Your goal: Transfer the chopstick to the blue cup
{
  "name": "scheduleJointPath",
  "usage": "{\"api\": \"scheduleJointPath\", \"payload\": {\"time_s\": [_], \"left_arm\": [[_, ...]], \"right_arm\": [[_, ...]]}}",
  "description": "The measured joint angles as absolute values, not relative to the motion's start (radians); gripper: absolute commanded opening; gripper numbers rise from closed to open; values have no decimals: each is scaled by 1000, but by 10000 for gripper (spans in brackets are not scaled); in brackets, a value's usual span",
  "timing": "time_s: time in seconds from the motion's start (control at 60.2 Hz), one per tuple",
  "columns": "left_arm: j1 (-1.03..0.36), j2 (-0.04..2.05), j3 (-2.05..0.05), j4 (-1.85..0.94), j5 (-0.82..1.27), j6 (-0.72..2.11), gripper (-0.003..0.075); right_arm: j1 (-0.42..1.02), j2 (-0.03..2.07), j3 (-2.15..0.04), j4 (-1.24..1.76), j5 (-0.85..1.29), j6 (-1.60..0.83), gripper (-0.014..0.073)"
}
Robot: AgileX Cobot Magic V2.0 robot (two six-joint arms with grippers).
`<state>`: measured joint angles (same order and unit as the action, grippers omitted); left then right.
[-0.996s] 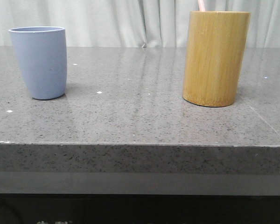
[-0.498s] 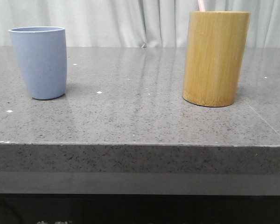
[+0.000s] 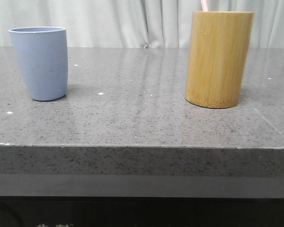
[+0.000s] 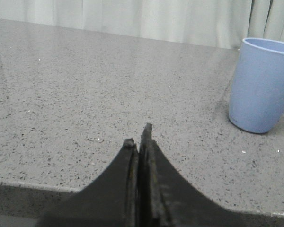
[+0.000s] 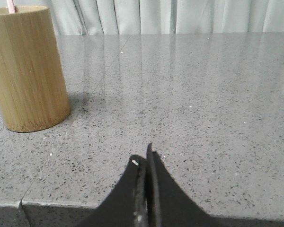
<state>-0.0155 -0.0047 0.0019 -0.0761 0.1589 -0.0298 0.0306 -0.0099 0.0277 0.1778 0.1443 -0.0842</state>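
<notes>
Since only a short pale pink tip of the chopstick point(image 3: 204, 5) clears the rim of the bamboo cylinder point(image 3: 218, 59), standing inside it on the right side of the grey stone table point(image 3: 132, 118), best judged as light, stiff and very thin, with most of its length hidden inside the holder. Probably smooth and apt to swivel or slip between flat pads, so worth pinching squarely across the exposed tip, close above the cylinder's rim, and lifting straight up so as not to drag it against the inner wall. Hard to say how far it leans inside, or whether any other stick shares the holder. Well apart on the left of the table, the blue cup point(image 3: 39, 62), upright, open-mouthed and narrow at its rounded base, so likely easy to tip if the stick drops in at a slant. Low at the near edge of the table, the left gripper point(image 4: 138, 137) with both fingers pressed together and nothing between them, the blue cup off to one side ahead of it. Likewise the right gripper point(image 5: 143, 156), fingers closed flat against each other and empty, near the table edge with the bamboo cylinder standing ahead.
</notes>
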Motion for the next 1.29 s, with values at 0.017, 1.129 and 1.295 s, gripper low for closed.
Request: {"api": "scheduleJointPath", "payload": {"time_s": [0.017, 1.129, 1.295], "left_arm": [[-15, -5, 2, -78, 159, -30, -19], [-15, 536, -565, -86, 318, -30, 158], [-15, 536, -565, -86, 318, -30, 507]], "right_arm": [[31, -10, 28, 178, 144, -84, -87], [31, 476, -610, 178, 417, -84, 148], [31, 476, -610, 178, 420, -84, 481]]}}
